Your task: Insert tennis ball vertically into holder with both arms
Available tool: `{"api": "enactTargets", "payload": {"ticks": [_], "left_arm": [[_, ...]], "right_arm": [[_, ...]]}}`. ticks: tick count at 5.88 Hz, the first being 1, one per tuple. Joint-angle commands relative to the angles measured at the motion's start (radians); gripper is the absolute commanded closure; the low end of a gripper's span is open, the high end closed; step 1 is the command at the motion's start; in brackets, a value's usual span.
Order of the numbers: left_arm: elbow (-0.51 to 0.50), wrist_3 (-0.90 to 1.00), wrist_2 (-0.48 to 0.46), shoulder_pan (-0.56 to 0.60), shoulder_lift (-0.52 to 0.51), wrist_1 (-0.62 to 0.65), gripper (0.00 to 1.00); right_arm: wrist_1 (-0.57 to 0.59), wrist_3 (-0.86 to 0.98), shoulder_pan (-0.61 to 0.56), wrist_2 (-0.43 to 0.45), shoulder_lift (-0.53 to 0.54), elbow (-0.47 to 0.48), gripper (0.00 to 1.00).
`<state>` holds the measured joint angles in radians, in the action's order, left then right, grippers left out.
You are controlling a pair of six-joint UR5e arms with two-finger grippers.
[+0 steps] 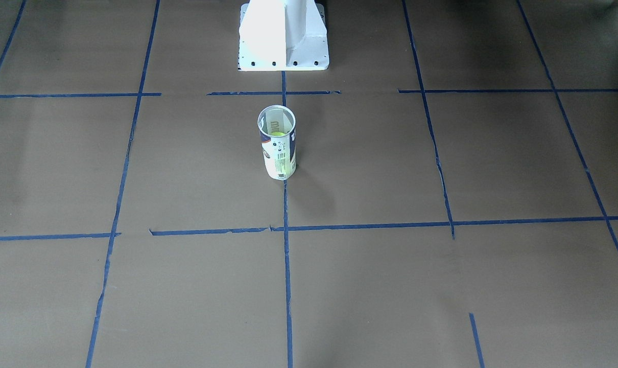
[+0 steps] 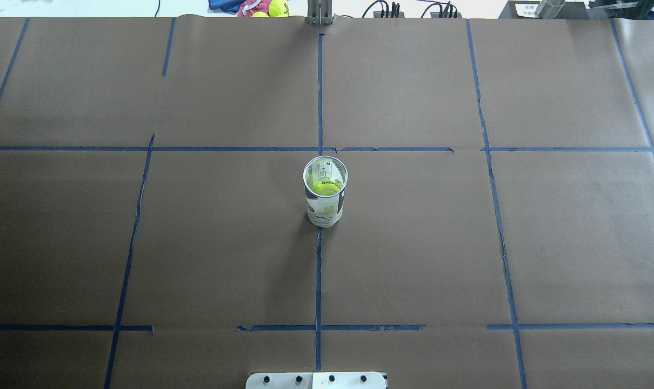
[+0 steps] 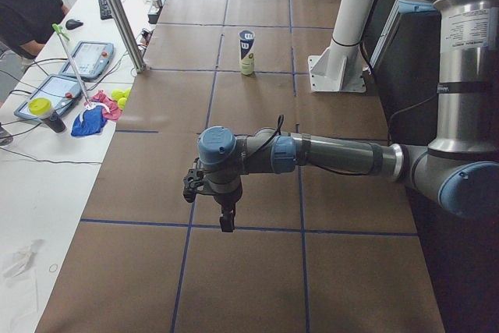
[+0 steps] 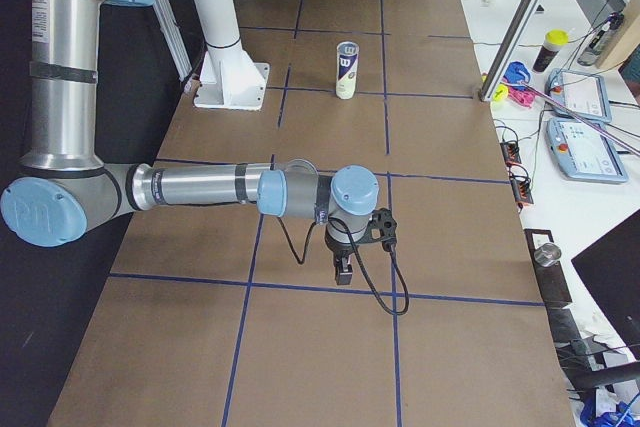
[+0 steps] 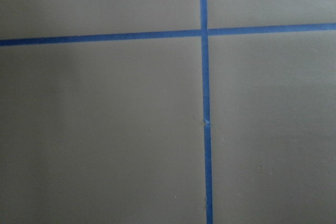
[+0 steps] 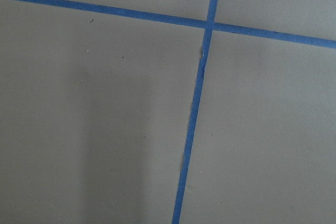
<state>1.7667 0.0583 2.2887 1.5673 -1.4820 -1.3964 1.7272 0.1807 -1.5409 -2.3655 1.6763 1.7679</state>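
The holder (image 1: 277, 153) stands upright at the middle of the table, open end up; it also shows in the overhead view (image 2: 324, 208) and both side views (image 3: 246, 52) (image 4: 347, 70). The tennis ball (image 2: 325, 187) lies inside it, yellow-green, seen through the rim and also in the front view (image 1: 279, 135). My left gripper (image 3: 226, 220) hangs over the table's left end, far from the holder. My right gripper (image 4: 343, 272) hangs over the right end, also far off. Both point down at bare paper. I cannot tell whether either is open or shut.
The white pedestal (image 1: 283, 36) stands on the near side of the holder. Blue tape lines (image 2: 319, 270) grid the brown paper. Spare balls and a cloth (image 2: 262, 6) lie past the far edge. A metal post (image 3: 117, 13), tablets and a seated operator (image 3: 23, 5) are on that side.
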Motion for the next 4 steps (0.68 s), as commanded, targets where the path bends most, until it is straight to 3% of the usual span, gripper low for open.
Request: {"api": "enactTargets", "payload": {"ticks": [1,4], "left_arm": [[-0.003,-0.001,0.062,0.000,0.003,0.005,0.00],[0.039,-0.009,0.058,0.002,0.017,-0.006,0.00]], "right_arm": [[0.020,0.002,0.007,-0.003,-0.003,-0.001,0.00],[0.120,0.056,-0.036,0.029,-0.067,0.012,0.00]]}}
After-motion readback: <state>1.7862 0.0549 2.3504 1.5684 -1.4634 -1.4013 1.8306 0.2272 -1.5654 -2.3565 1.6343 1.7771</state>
